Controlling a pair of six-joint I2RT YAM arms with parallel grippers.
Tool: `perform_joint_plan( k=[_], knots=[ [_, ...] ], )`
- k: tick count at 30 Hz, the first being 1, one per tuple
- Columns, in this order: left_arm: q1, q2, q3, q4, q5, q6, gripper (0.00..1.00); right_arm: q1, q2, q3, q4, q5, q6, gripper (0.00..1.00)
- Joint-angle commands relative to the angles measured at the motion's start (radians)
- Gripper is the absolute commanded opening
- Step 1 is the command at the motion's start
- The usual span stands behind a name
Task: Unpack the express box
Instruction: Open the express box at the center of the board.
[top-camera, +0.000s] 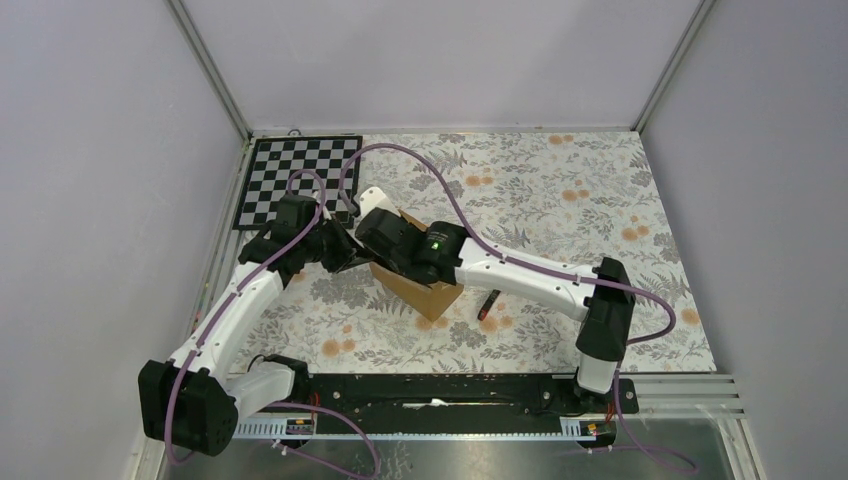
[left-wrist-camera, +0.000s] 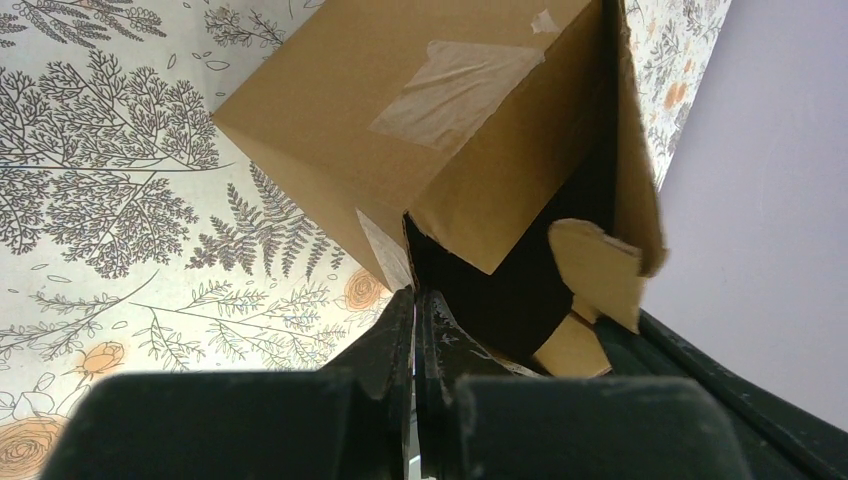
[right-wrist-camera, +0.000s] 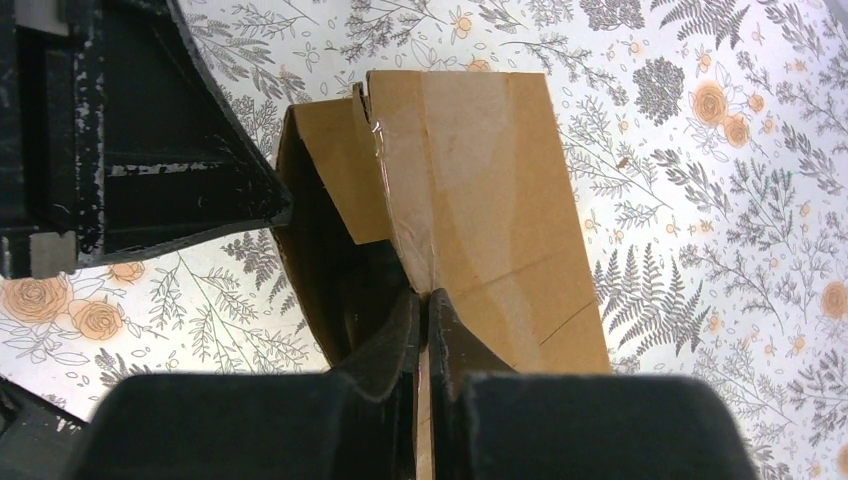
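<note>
The brown cardboard express box (top-camera: 420, 288) stands near the table's middle with its flaps open, mostly hidden under both wrists. In the left wrist view the box (left-wrist-camera: 400, 110) shows a taped side and a dark open interior. My left gripper (left-wrist-camera: 416, 298) is shut on the edge of the box's wall at its left side (top-camera: 340, 255). In the right wrist view the box (right-wrist-camera: 480, 180) shows a taped flap. My right gripper (right-wrist-camera: 424, 300) is shut on that flap's edge, above the box (top-camera: 385, 235). The box's contents are hidden.
A small red-handled cutter (top-camera: 488, 304) lies on the floral tablecloth just right of the box. A checkerboard (top-camera: 295, 180) lies at the back left. Frame posts and grey walls ring the table.
</note>
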Motion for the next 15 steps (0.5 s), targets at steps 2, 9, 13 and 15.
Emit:
perform_joint_plan(
  k=[2,9,13,15],
  knots=[
    [0.015,-0.012,0.001,-0.129,-0.115,0.069,0.0,-0.067,-0.134,0.068,-0.107,0.15,0.037,0.0],
    [0.015,-0.015,0.006,-0.133,-0.124,0.073,0.0,-0.087,-0.194,0.062,-0.094,0.128,0.081,0.0],
    [0.015,-0.016,0.009,-0.132,-0.124,0.071,0.0,-0.098,-0.216,0.053,-0.094,0.116,0.095,0.0],
    [0.015,-0.015,0.014,-0.126,-0.113,0.07,0.0,-0.108,-0.22,0.038,-0.093,0.104,0.103,0.0]
  ],
)
